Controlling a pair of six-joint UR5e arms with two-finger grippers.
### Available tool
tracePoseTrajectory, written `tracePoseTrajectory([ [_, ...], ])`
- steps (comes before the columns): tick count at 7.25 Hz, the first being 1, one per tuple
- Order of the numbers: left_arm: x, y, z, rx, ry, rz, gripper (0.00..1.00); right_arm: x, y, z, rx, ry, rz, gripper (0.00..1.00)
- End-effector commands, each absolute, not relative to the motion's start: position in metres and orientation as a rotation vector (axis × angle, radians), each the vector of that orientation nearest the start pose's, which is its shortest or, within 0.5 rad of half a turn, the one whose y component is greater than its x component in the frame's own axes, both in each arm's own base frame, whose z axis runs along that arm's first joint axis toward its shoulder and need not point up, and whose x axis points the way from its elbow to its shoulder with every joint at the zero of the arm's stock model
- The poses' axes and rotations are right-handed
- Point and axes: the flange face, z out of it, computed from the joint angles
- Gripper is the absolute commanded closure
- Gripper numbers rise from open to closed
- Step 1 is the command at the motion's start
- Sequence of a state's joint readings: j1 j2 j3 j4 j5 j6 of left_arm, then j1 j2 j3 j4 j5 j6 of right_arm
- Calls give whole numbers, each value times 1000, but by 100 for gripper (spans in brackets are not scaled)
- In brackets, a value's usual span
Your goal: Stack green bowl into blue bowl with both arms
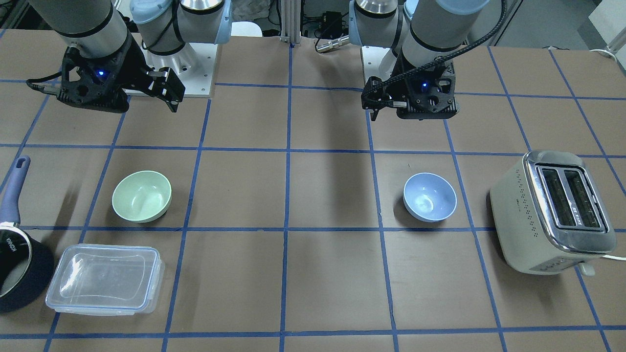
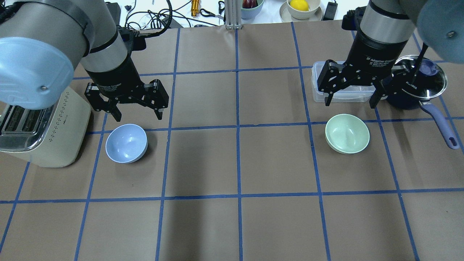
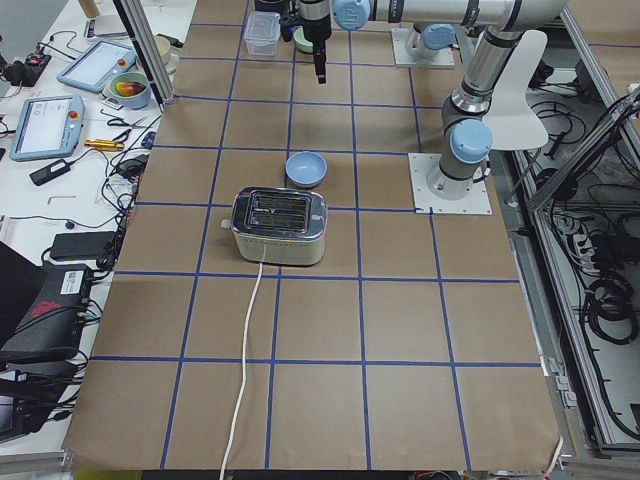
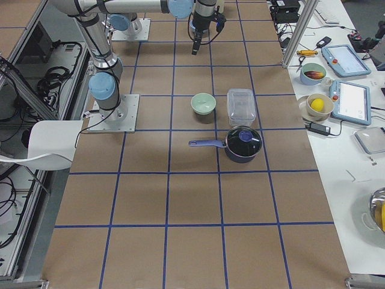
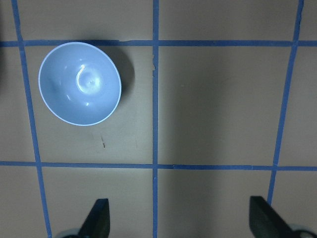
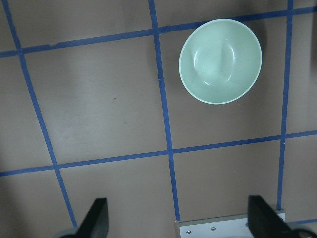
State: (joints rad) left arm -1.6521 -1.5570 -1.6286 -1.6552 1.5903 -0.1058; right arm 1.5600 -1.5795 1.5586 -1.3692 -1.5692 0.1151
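Note:
The green bowl (image 2: 347,133) stands upright and empty on the table's right half; it also shows in the right wrist view (image 6: 220,60) and the front view (image 1: 142,196). The blue bowl (image 2: 126,143) stands upright and empty on the left half, next to the toaster; it also shows in the left wrist view (image 5: 79,83). My left gripper (image 2: 138,116) is open and empty, raised above the table just behind the blue bowl. My right gripper (image 2: 349,104) is open and empty, raised just behind the green bowl. The two bowls are far apart.
A cream toaster (image 2: 40,130) stands left of the blue bowl. A clear lidded container (image 2: 326,85) and a navy saucepan (image 2: 417,87) with its handle pointing toward me sit farther from me than the green bowl. Blue tape lines grid the brown table.

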Motion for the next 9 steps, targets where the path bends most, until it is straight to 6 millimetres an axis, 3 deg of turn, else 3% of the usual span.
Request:
tracePoseTrajectory([
  [1,-169,-461,458,-36,3103,196,0,128,-471,479,197,3132,287,0],
  [5,-166,-462,457,-22,3106,202,0,129,-471,474,198,3126,301,0],
  [6,-157,-467,462,4,3114,185,0,129,-471,474,200,3125,301,0],
  [7,-148,-471,463,139,3118,166,0,129,-472,473,196,3122,296,0],
  [9,-147,-473,465,126,3119,110,0,128,-487,471,202,3134,205,0],
])
